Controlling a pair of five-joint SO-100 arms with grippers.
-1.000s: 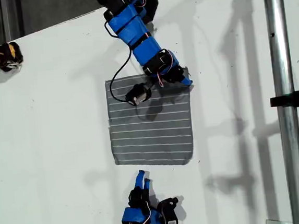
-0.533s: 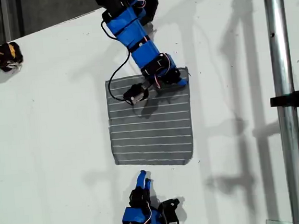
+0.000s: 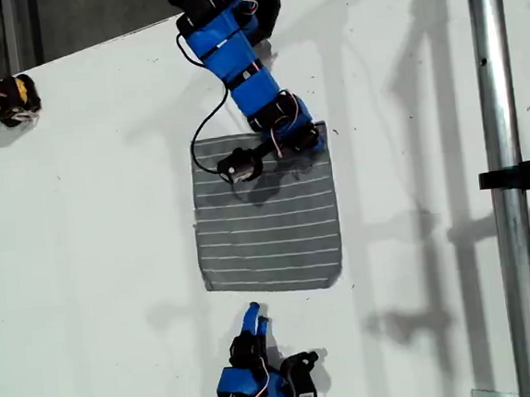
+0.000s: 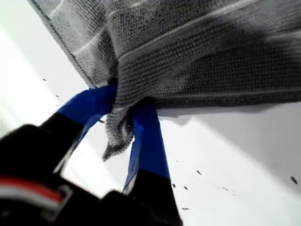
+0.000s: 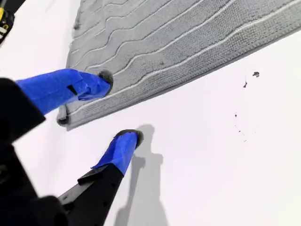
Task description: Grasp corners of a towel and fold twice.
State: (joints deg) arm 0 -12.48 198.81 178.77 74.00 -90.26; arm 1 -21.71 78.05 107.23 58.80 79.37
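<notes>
The towel (image 3: 266,212) lies spread almost flat on the white table (image 3: 109,221), no fold yet made, so both folds remain. At the towel's far edge, my first gripper (image 4: 123,123) is clamped on one corner (image 4: 117,136), a tuft of cloth bunched between its blue fingers (image 4: 148,136). Just off the towel's near edge, my second gripper (image 5: 120,106) hangs with fingers apart, holding nothing.

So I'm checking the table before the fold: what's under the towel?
Around the towel only white table shows. My first tool pinches one corner off it; the rest lies flat, hiding anything beneath.
</notes>
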